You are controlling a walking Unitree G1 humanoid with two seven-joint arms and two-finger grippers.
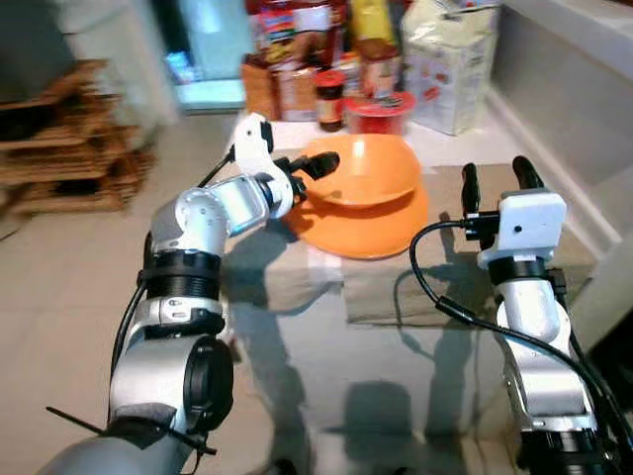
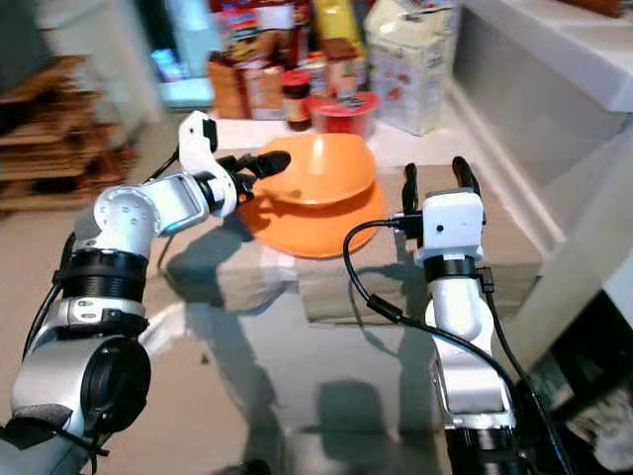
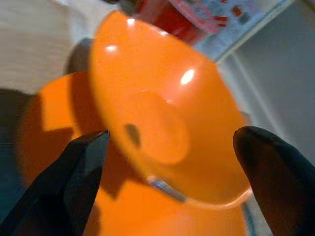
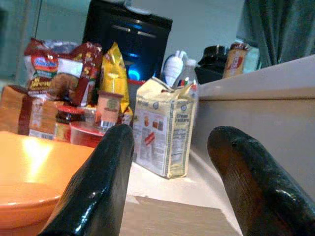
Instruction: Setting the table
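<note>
Silver-armed and black-fingered, the left end effector (image 1: 315, 170) reaches in from the left to the near-left rim of the glossy orange plastic bowl (image 1: 368, 168), its fingers spread apart, one over the rim and one below it, not closed on it. That bowl sits tilted on a flat round orange plate (image 1: 368, 233), which rests on a grey-beige cloth placemat (image 1: 396, 287) on the pale surface (image 1: 396, 366). Behind them stand a dark jar with a red lid (image 1: 330, 99), a red tub (image 1: 378, 111) and a white paper carton (image 1: 450, 64). To the right, the right end effector (image 1: 496, 183) hovers about level above the placemat beside the plate, its two fingers parted and holding nothing.
</note>
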